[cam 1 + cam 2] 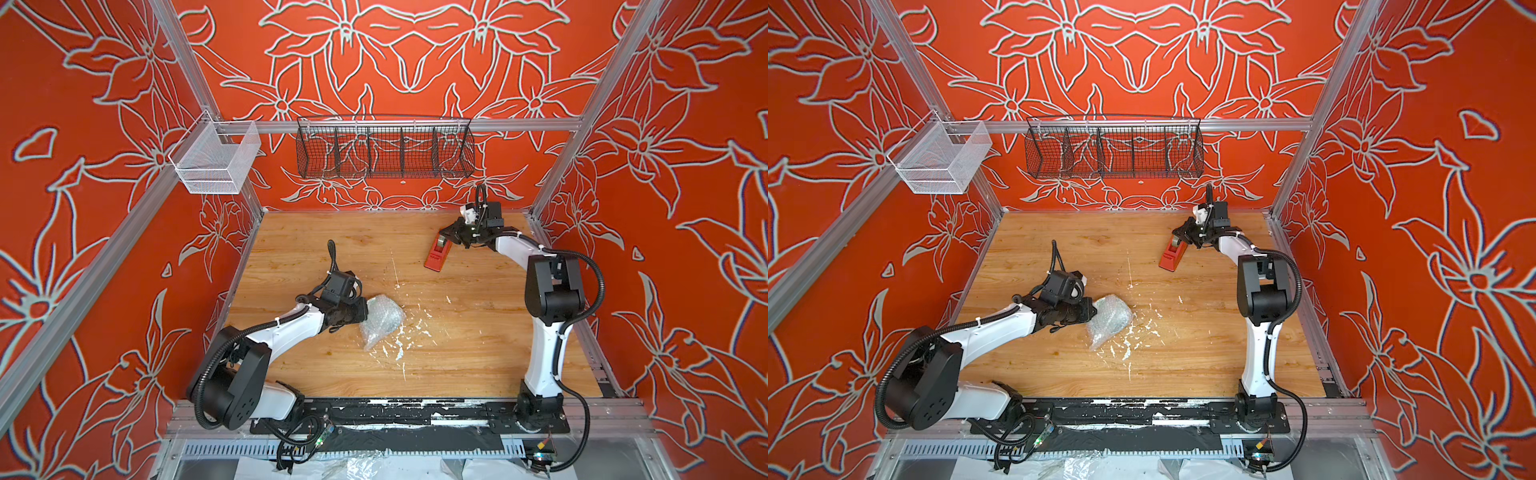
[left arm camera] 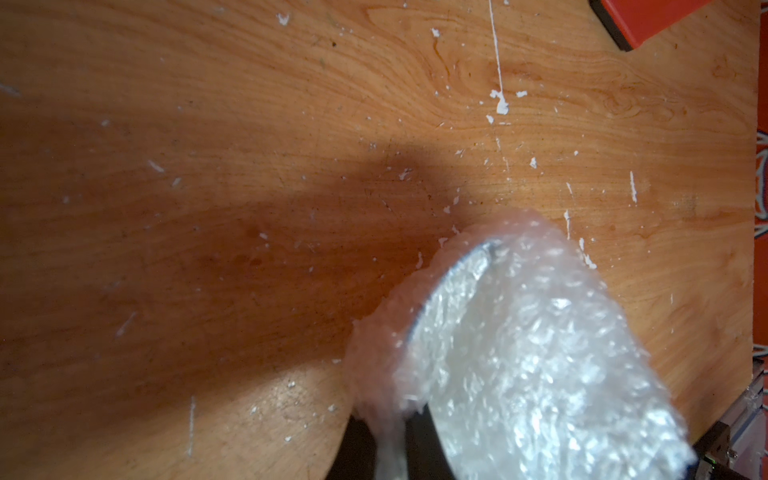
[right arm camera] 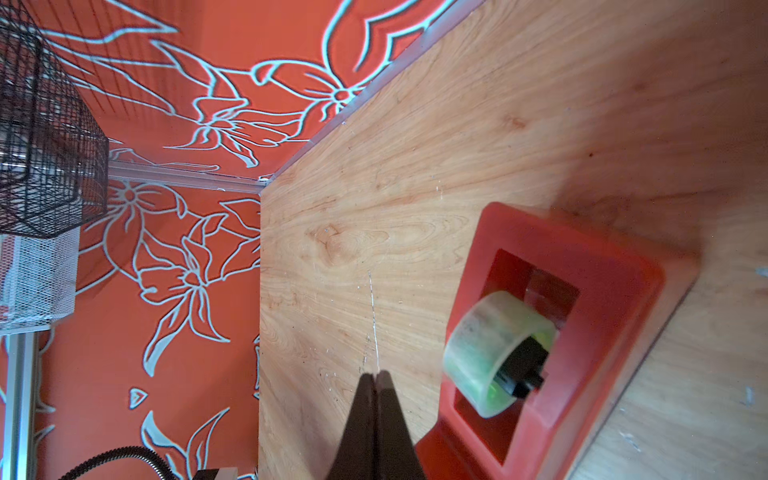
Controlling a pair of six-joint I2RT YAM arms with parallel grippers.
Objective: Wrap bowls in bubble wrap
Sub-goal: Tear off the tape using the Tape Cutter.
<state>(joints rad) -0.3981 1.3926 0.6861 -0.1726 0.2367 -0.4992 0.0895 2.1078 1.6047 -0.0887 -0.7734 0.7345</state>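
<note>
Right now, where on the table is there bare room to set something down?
Free: the far-left table corner, behind the left gripper; the near strip between the bubble wrap and front rail. Crowded: around the wrap, and far right where the right gripper hangs beside the tape dispenser.

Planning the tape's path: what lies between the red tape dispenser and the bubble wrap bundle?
Only bare table with white flecks and a thin white streak, seen in both top views, from tape dispenser to bubble wrap.
</note>
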